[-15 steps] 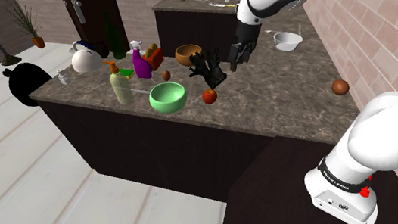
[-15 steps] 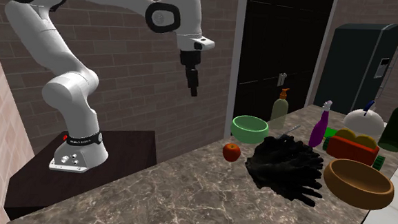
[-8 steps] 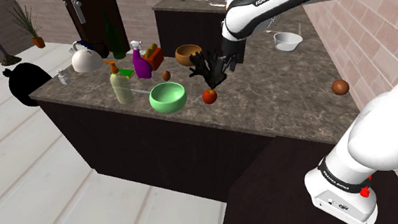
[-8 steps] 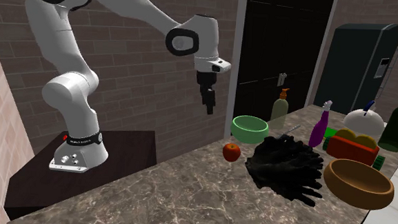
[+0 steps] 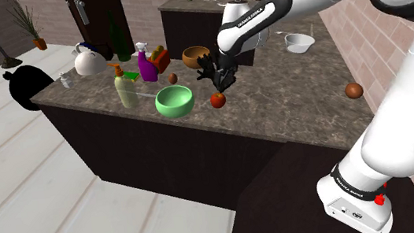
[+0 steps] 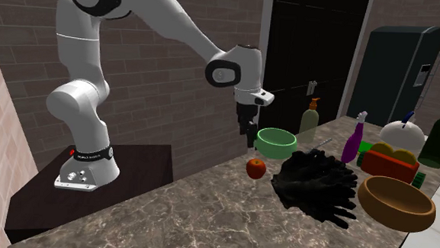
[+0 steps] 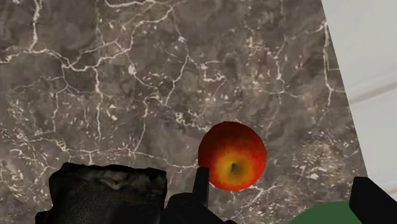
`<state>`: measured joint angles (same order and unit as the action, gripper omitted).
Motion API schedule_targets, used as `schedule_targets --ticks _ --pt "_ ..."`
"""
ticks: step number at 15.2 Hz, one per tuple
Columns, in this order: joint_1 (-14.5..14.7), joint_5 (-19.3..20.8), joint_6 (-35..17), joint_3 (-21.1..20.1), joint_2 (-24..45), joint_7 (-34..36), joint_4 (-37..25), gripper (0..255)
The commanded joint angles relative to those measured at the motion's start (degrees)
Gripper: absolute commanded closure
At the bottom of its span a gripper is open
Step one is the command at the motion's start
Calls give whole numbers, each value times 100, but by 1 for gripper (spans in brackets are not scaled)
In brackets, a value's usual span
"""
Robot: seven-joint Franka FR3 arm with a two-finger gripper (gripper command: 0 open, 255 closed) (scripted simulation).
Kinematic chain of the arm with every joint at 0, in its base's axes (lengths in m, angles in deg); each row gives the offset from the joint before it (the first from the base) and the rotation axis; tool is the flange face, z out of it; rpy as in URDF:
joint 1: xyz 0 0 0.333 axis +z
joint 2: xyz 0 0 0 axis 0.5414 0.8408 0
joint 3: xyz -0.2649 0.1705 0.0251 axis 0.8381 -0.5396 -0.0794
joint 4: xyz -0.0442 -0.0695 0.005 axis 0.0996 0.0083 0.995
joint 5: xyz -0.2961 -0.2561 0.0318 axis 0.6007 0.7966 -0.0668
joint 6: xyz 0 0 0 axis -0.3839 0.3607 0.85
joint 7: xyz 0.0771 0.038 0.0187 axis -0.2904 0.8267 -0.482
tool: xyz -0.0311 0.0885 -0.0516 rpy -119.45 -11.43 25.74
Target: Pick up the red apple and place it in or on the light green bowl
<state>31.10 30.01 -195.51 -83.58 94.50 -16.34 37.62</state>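
Diff vs 1 s back: gripper (image 6: pixel 250 136) has come down and rightward from high at the second exterior view's left. It now hangs just above the red apple (image 6: pixel 256 168), a shade to its left, with a gap between them. In the shoulder view it has moved left off the bare bench (image 5: pixel 289 87) and now sits in front of the black gloves (image 5: pixel 216 71). Apple, bowl and the rest are in the same spots.

Gripper state from the wrist view: fingers (image 7: pixel 202 184) wide apart, nothing held. The apple lies on the bench below them, close beside one finger and well off the other.

Shoulder view, left to right:
- white kettle (image 5: pixel 90 61): rounded body, dark handle.
- soap bottle (image 5: pixel 125 89): pale yellow-green, orange pump top, upright.
- purple spray bottle (image 5: pixel 146 65): upright, white trigger head.
- green bowl (image 5: pixel 174 101): light green, smooth, round, open side up, near the bench's front edge.
- brown bowl (image 5: pixel 196 56): round, looks wooden, behind the gloves.
- apple: just right of the green bowl, not touching it. Glossy red fading to orange-yellow around the stem dimple.
- gloves: crumpled black heap, matte, fingers splayed, just behind the apple.
- white bowl (image 5: pixel 299 43): small, far back.
- brown ball (image 5: pixel 354 90): round, alone by the brick wall; can't tell what it is.

Bench top is dark grey-brown stone with thin white veining, polished look.
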Motion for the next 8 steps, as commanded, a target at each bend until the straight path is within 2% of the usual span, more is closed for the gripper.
schedule_targets --ticks 1,6,8 --pt "-16 -42 -121 -7 488 -58 -368 0" --pt "-86 -124 -333 -43 1608 -190 -1277 0" --pt "-93 -133 -394 -53 1731 -200 -1339 0"
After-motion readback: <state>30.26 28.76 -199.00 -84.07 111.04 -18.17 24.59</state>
